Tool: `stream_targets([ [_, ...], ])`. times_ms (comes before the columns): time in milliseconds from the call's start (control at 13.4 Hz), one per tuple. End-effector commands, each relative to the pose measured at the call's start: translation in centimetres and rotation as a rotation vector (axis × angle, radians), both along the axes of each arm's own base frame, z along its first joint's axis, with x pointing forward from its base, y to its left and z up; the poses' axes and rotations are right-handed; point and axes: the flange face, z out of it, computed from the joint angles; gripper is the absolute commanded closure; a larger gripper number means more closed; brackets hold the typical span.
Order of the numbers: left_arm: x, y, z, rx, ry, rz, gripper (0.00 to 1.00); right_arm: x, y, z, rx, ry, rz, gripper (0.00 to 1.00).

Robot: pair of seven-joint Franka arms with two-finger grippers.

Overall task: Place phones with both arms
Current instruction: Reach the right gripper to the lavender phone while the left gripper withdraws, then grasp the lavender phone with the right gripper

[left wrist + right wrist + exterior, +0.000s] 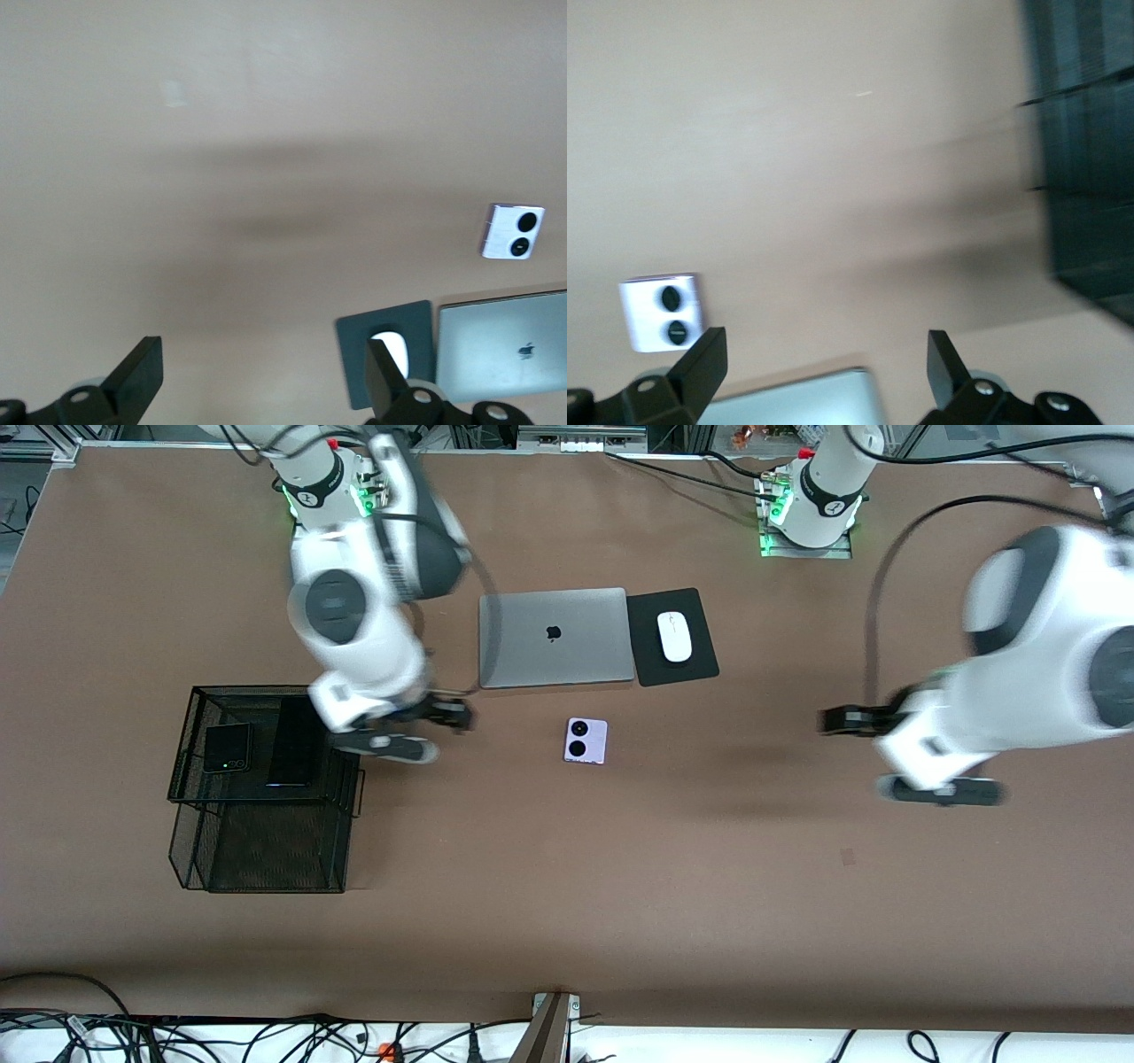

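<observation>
The pale lilac-white phone [586, 740] lies flat on the brown table, nearer to the front camera than the laptop; it also shows in the left wrist view [513, 232] and the right wrist view [661, 312]. The small black phone with a green dot [227, 747] and the long slim black slab [292, 744] lie in the black wire basket [266, 689]. My right gripper [452, 715] is open and empty, over the table between the basket and the lilac phone. My left gripper [837, 720] is open and empty, over bare table toward the left arm's end.
A closed grey laptop [556, 638] and a white mouse [674, 636] on a black pad [700, 660] lie farther from the front camera than the lilac phone. The basket's dark mesh [1090, 177] shows in the right wrist view.
</observation>
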Motion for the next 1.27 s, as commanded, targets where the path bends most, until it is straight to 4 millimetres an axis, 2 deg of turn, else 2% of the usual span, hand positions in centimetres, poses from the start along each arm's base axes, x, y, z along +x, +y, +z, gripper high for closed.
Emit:
stream_targets([
  [0, -2.0, 3.3, 3.8, 0.024, -0.058, -0.087, 0.0, -0.6, 9.4, -2.5, 0.01, -0.037, -0.058, 0.0],
  [224, -4.8, 7.7, 6.9, 0.07, -0.136, 0.0, 0.0, -2.4, 17.1, -5.6, 0.039, -0.086, -0.138, 0.0],
  [448, -9.4, 9.4, 6.3, 0.042, -0.264, 0.047, 0.0, -5.4, 20.8, -8.9, 0.03, -0.099, -0.123, 0.0],
  [522, -11.1, 10.4, 6.3, 0.039, -0.301, 0.047, 0.0, -5.6, 20.9, -10.1, 0.014, -0.091, -0.122, 0.0],
  [672, -12.1, 7.7, 7.1, 0.061, -0.325, 0.01, 0.0, -6.2, 19.9, -13.4, -0.029, -0.057, -0.12, 0.0],
  [896, -11.6, 8.3, 7.0, 0.058, -0.319, 0.013, 0.0, -6.2, 19.0, -16.7, -0.014, -0.101, -0.115, 0.0],
  [1194, -11.3, 8.1, 6.8, 0.059, -0.317, 0.012, 0.0, -6.2, 18.9, -19.7, -0.015, -0.116, -0.13, 0.0],
])
